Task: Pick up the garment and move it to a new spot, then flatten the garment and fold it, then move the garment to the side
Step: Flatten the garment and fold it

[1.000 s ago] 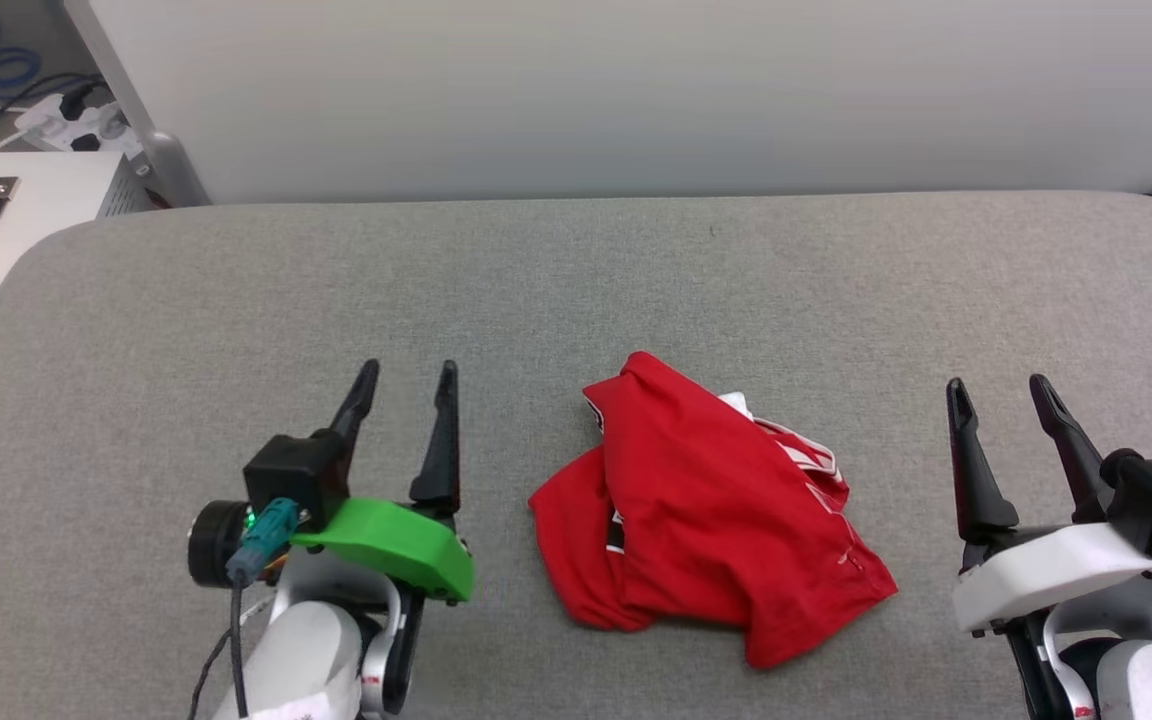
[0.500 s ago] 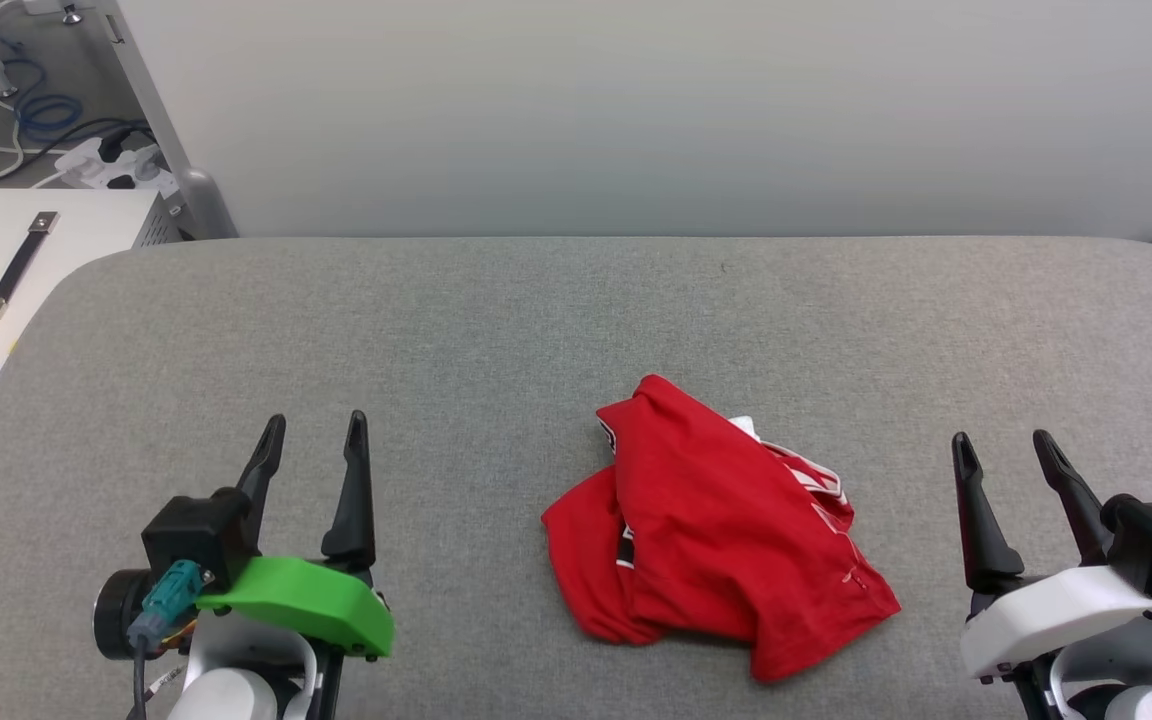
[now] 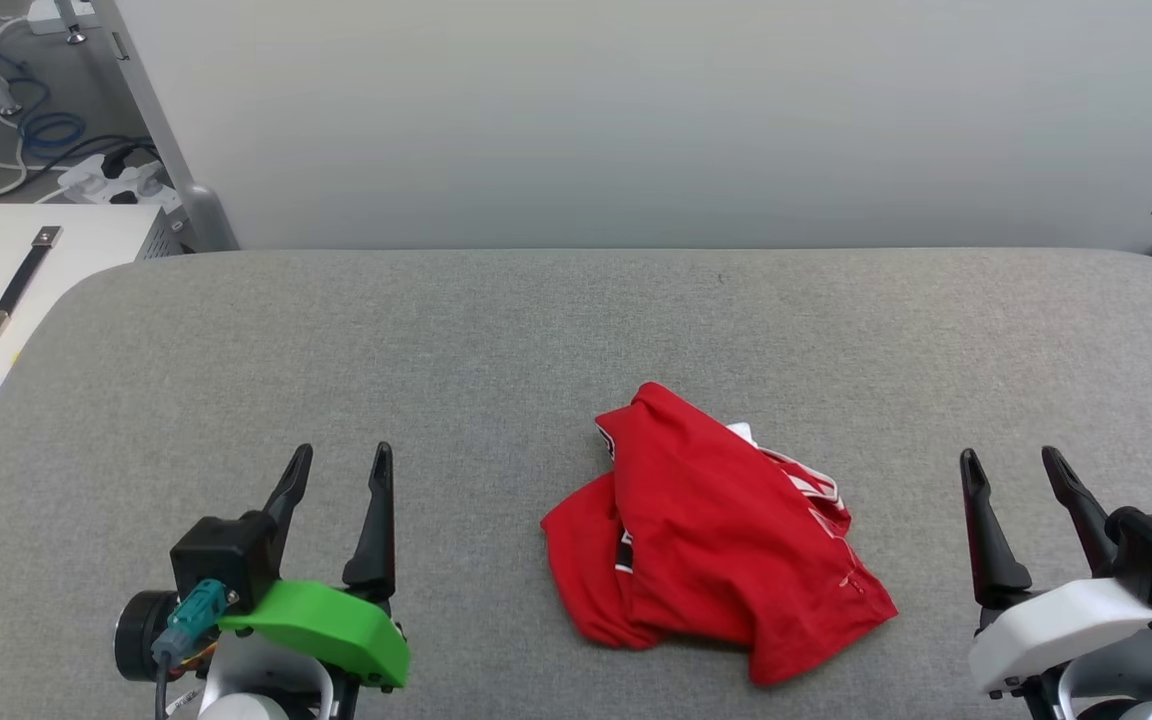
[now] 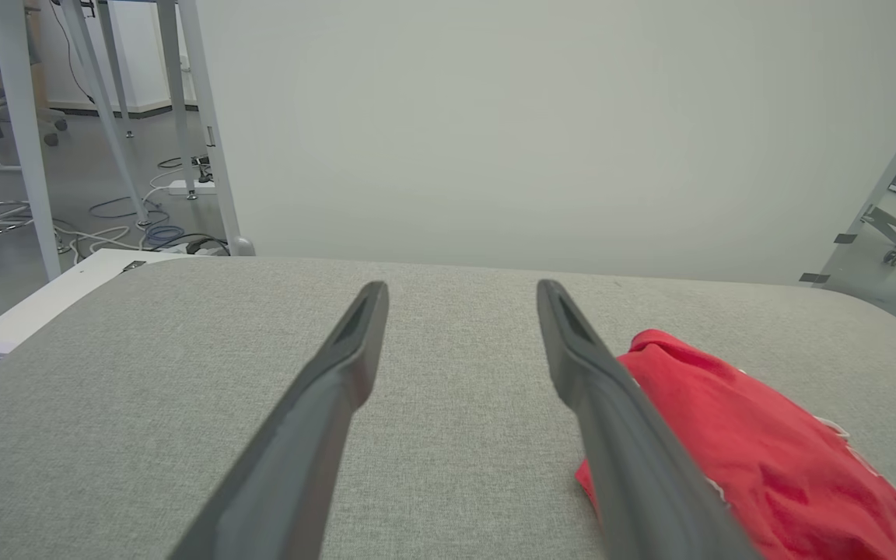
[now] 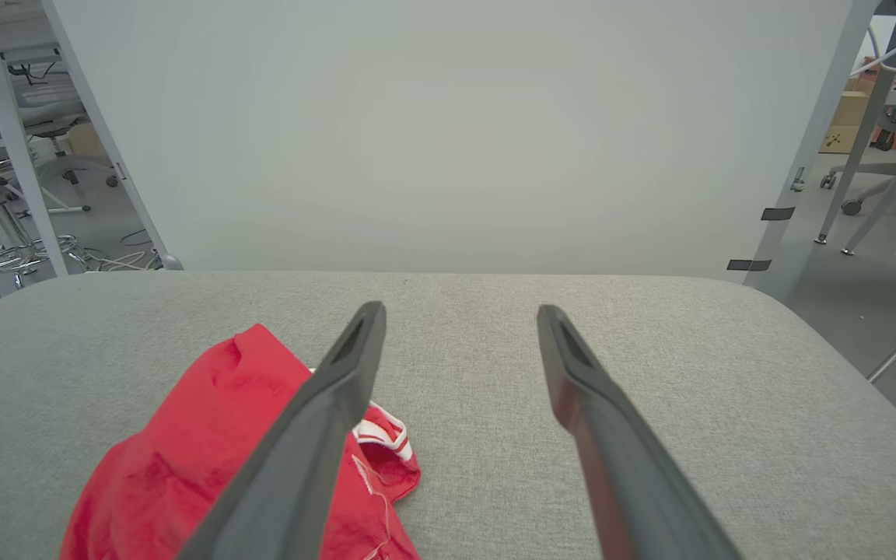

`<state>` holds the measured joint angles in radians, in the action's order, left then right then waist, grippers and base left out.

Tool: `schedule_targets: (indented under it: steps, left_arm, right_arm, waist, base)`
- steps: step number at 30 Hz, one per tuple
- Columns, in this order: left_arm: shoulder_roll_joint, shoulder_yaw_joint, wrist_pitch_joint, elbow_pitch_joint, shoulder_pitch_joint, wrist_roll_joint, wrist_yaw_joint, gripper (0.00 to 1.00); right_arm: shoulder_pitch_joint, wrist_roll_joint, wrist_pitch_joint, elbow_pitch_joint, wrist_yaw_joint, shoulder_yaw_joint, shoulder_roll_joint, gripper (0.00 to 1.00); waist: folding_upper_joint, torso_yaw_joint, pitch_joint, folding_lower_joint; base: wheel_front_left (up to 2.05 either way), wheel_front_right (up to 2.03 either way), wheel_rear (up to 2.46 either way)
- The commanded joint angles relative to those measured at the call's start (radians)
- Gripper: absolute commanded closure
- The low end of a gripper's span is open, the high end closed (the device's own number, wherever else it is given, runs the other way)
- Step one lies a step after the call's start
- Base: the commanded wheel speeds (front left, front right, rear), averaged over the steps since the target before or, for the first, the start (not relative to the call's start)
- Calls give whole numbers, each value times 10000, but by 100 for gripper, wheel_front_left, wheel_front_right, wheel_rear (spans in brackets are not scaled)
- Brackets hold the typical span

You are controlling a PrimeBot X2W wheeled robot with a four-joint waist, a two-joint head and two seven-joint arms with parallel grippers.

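Flanking the crumpled red jersey [image 3: 716,545] at lower centre, left hand [image 3: 344,450] and right hand [image 3: 1008,454] hover. Both gape empty, ready to grasp.

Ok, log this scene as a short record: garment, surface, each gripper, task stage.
garment: red, white striped trim showing, crumpled in a heap
table: grey fabric top, garment lies near its front middle
left gripper: open, empty, left of the garment, not touching it
right gripper: open, empty, right of the garment, not touching it
task stage: garment not yet picked up
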<state>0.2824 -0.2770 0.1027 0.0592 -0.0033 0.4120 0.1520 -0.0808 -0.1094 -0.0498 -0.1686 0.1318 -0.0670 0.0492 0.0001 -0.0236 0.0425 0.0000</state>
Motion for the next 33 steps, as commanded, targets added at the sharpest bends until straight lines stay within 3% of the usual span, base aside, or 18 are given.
schedule_targets:
  steps: [1,7,13,22,33]
  left_arm:
    - [71,17,-49,36,95,-14,42,0]
    - [69,-28,-58,131,-85,-26,58,0]
    - [-68,-105,109,219,-432,-57,64,0]
    - [-314,-298,341,316,-823,-196,164,0]
    - [-579,-435,741,-165,-1554,-161,15,0]
  right_arm:
    - [-114,-3,-38,-35,-11,-59,11,0]
    - [-24,-198,-417,72,-11,-372,167,0]
    - [173,-1112,-1982,721,-11,-343,1161,0]
    - [622,-2506,-4901,1120,-11,1472,2636,0]
    - [1717,-3277,-5540,2430,-11,3232,3350,0]
  waist:
    - [-1,-5,-25,0]
    - [-1,-114,-256,0]
    - [-1,-397,-726,0]
    - [-1,-826,-1495,0]
    - [-1,-1325,-2501,0]
  base:
    - [0,0,0]
    - [0,0,0]
    - [0,0,0]
    - [0,0,0]
    - [0,0,0]
